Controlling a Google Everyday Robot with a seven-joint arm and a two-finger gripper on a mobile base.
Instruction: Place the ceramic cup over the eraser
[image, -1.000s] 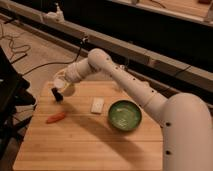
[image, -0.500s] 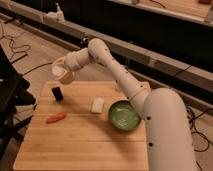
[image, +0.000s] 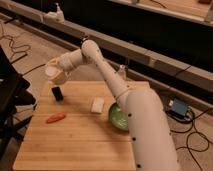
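The white, rounded end of my arm hangs in the air above the table's far left corner. My gripper (image: 59, 74) is shut and empty, at the end of the white arm that reaches in from the right. The eraser (image: 57, 93), a small black block, stands on the wooden table (image: 75, 145) just below the gripper and a little to its right. A gap of air separates gripper and eraser.
An orange carrot-like piece (image: 55, 118) lies near the table's left edge. A flat white block (image: 97, 104) lies mid-table, with a green bowl (image: 117, 118) to its right, partly behind my arm. A small clear bottle (image: 121, 73) stands at the back edge.
The gripper has moved slightly left; the eraser stays in place on the table.
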